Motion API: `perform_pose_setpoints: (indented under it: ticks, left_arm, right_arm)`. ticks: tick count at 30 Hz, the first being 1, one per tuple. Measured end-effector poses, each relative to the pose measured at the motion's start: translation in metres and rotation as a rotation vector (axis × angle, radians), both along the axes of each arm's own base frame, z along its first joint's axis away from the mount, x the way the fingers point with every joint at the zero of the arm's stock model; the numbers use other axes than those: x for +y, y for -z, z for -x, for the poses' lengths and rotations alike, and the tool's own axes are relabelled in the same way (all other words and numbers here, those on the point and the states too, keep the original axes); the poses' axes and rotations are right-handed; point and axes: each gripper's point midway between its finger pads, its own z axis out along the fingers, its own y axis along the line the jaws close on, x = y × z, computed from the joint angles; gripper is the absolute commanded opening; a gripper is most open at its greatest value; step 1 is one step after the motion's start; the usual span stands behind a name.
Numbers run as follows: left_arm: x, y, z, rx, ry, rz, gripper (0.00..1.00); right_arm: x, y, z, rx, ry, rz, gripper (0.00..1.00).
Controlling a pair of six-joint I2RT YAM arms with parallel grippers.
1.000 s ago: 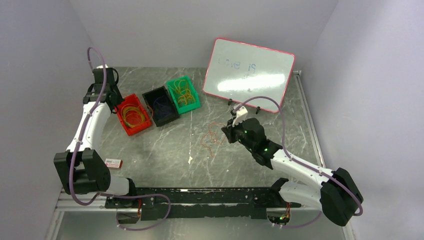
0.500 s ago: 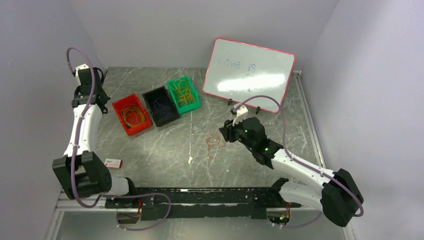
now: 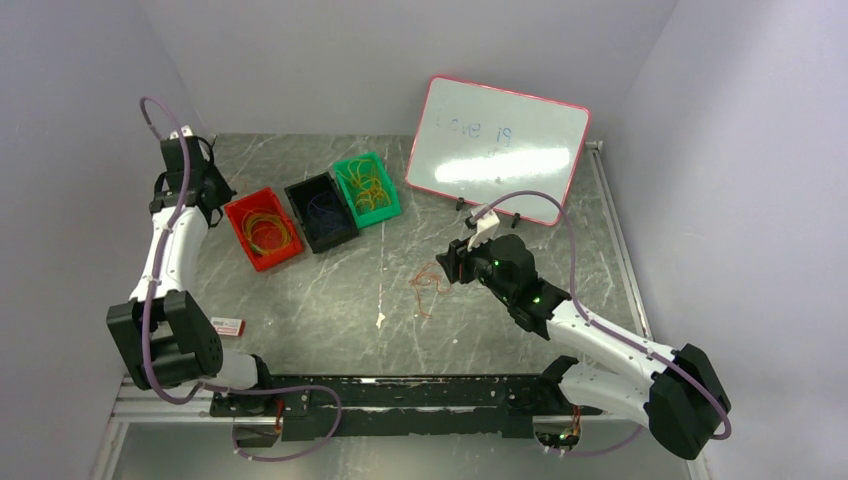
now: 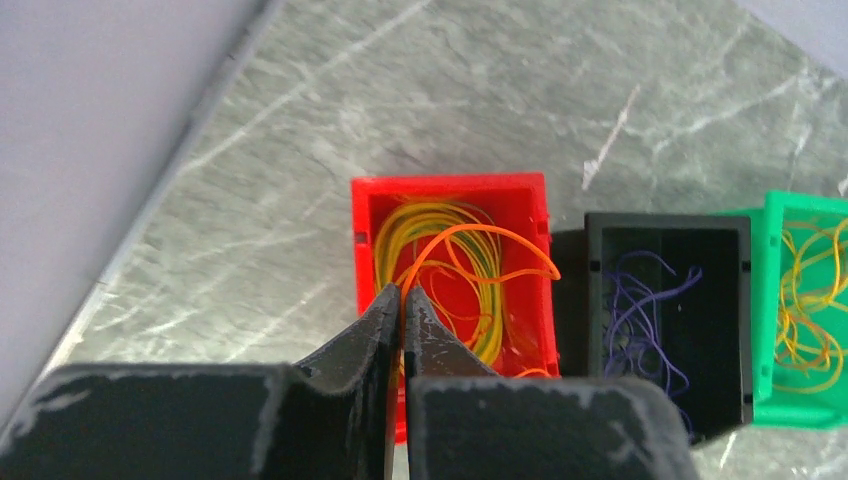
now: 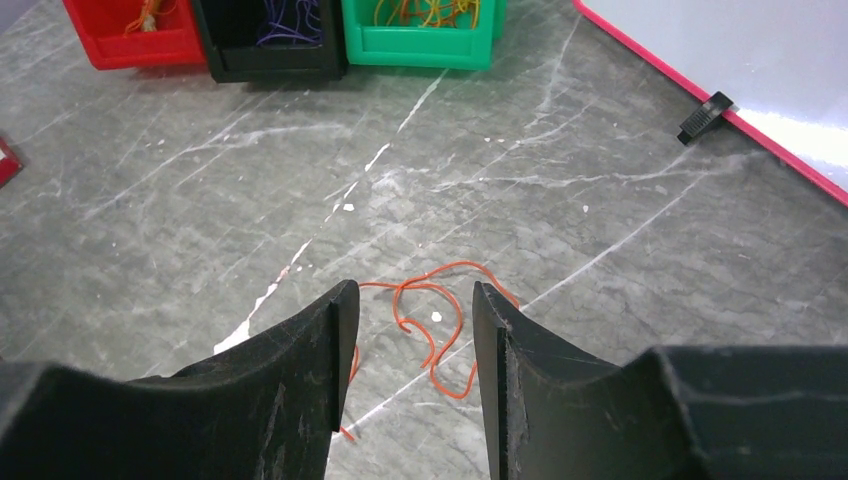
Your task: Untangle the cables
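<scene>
A loose orange cable [image 5: 432, 335] lies in curls on the grey table [image 5: 180, 220], well apart from the boxes. The right claw [image 5: 411, 295] hangs just over it. It is about half open and holds nothing, and the curls show between its two fingers.

A second orange cable [image 4: 480, 250] loops over the red box [image 4: 450, 183]. The left claw [image 4: 402, 305] is pinched tight on that loop, above the near edge of the box. Yellow cables [image 4: 440, 212] lie inside the red box.

Next to it is a black box [image 4: 668, 222] with dark blue cables [image 4: 640, 310] in it. Then comes a green box [image 4: 772, 300] with yellow and orange cables [image 4: 810, 310].

A white board [image 3: 497, 148] leans at the back of the table.
</scene>
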Motion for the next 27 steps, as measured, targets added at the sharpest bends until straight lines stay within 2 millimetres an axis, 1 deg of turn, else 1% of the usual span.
perform_pose_setpoints:
  ticks: [4,9,13,17,19,21,22,27]
  left_arm:
    - [-0.014,0.021,0.002,0.024,0.038,0.071,0.07]
    - [-0.028,0.05,0.013,0.077,0.069,0.14,0.07]
    - [-0.032,0.056,0.015,0.088,0.078,0.158,0.07]
    - [-0.034,0.06,0.013,0.089,0.083,0.169,0.07]
    - [-0.034,0.067,0.012,0.104,0.085,0.176,0.07]
    - [-0.035,0.079,0.012,0.134,0.085,0.188,0.08]
    - [-0.035,0.086,0.011,0.15,0.086,0.195,0.1]
    - [-0.037,0.122,0.011,0.239,0.082,0.228,0.28]
  right_arm:
    - [0.0,0.0,0.0,0.0,-0.001,0.0,0.49]
    - [0.004,-0.003,0.001,-0.007,-0.018,-0.014,0.5]
    - [0.017,-0.007,0.002,-0.011,-0.074,-0.047,0.54]
    - [0.037,-0.01,-0.001,0.008,-0.14,-0.07,0.55]
    - [0.042,-0.014,-0.002,0.002,-0.16,-0.087,0.56]
    - [0.045,-0.019,-0.001,-0.005,-0.168,-0.104,0.56]
    - [0.045,-0.02,-0.001,-0.007,-0.17,-0.111,0.56]
    - [0.045,-0.028,0.0,-0.021,-0.167,-0.13,0.56]
